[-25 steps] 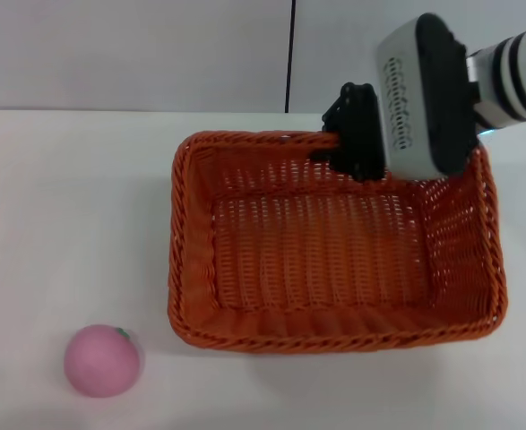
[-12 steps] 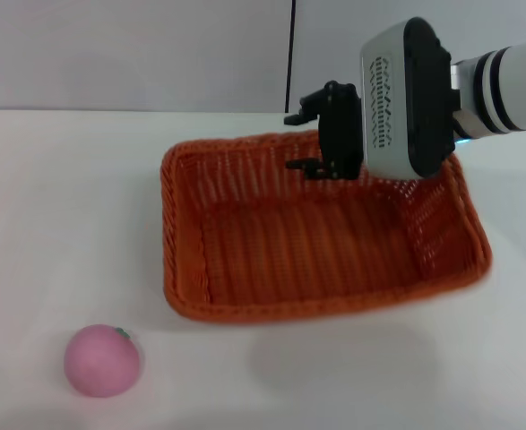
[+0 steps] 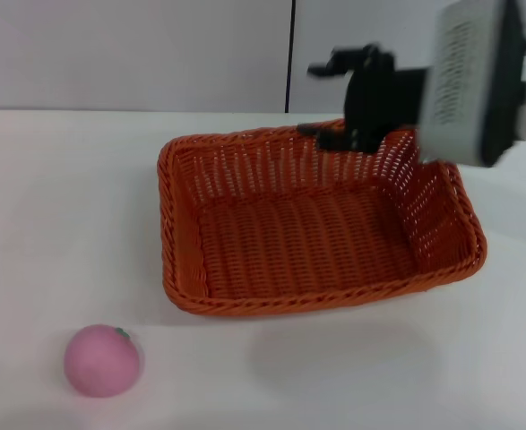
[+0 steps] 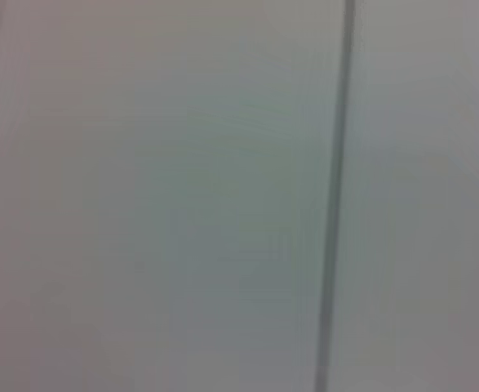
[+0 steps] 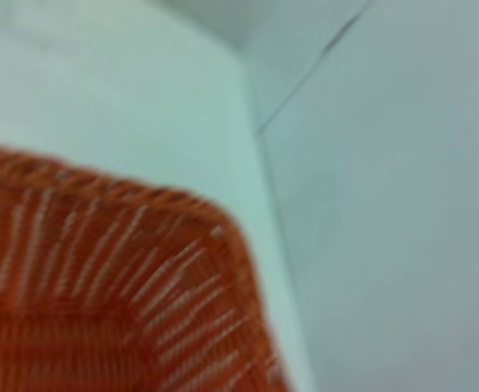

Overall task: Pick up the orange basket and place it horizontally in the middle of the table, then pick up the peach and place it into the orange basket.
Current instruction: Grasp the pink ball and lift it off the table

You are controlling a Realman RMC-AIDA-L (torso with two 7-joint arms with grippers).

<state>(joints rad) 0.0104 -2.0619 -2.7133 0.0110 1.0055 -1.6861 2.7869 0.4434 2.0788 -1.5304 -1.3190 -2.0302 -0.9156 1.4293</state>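
The orange basket rests on the white table near the middle, long side across and turned slightly. Its corner fills the lower part of the right wrist view. My right gripper hovers over the basket's back rim and is open. One black finger is raised against the wall, and the other sits just at the rim. The pink peach lies on the table at the front left, well apart from the basket. My left gripper is out of view, and its wrist camera sees only grey wall.
A grey wall with a dark vertical seam stands behind the table. White tabletop runs left of the basket and along the front edge around the peach.
The basket has shifted left and turned a little, and now lies flat. My right gripper has risen and drawn back to the right, with its fingers spread off the rim. The peach has not moved.
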